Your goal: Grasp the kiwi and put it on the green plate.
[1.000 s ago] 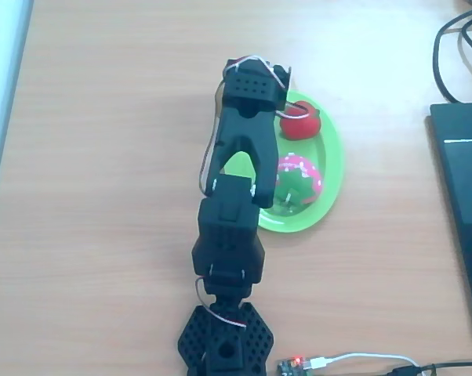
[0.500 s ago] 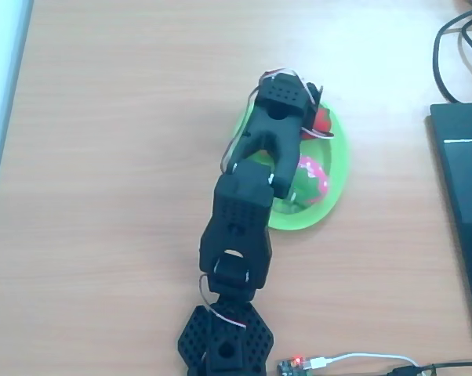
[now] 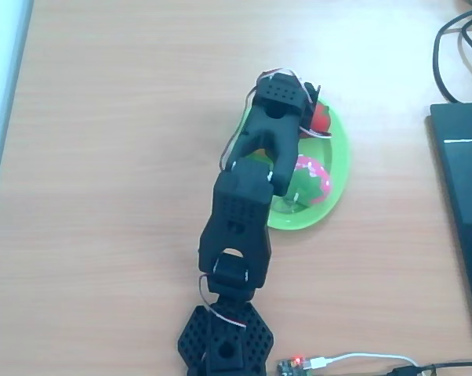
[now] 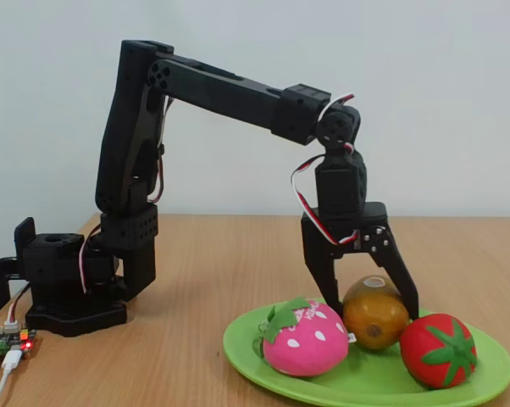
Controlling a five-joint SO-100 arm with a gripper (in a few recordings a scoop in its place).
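Since half a second ago the arm has barely shifted. The pincer (image 4: 369,301) stands spread over the kiwi (image 4: 375,312), fingers on both sides. The kiwi rests on the green plate (image 4: 458,381), white spot up, long axis unclear, between a pink fruit (image 4: 302,339) and a tomato (image 4: 437,350).

The overhead view looks straight down on the table (image 3: 103,157), arm base at the bottom edge. The fixed view sits low at table height, side-on and closer. Both share the arm (image 4: 145,170) and green plate (image 3: 339,160)
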